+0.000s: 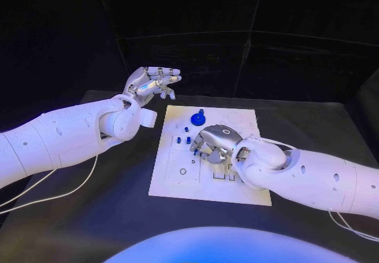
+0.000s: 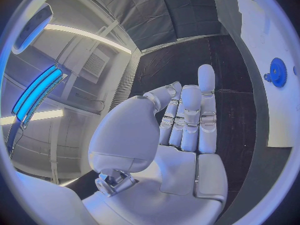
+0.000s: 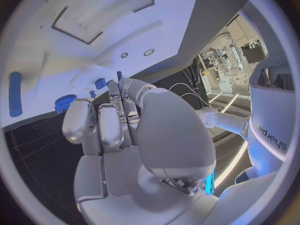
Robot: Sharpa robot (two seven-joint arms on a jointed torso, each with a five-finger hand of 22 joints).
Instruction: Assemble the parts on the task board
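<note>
The right hand (image 1: 214, 143) lies knuckles-up over the middle of the white task board (image 1: 180, 183), covering what sits beneath its palm; its curled fingers hold a small blue peg. The board is a flat white plate with shallow recesses and small holes, set on the black table (image 1: 118, 219). A blue gear (image 1: 197, 118) sits near the board's far edge, beyond the right hand's fingertips and apart from them. Small blue pegs (image 1: 181, 140) stand just to the left of that hand. The left hand (image 1: 151, 82) hovers off the board past its far left corner, fingers close together and holding nothing.
</note>
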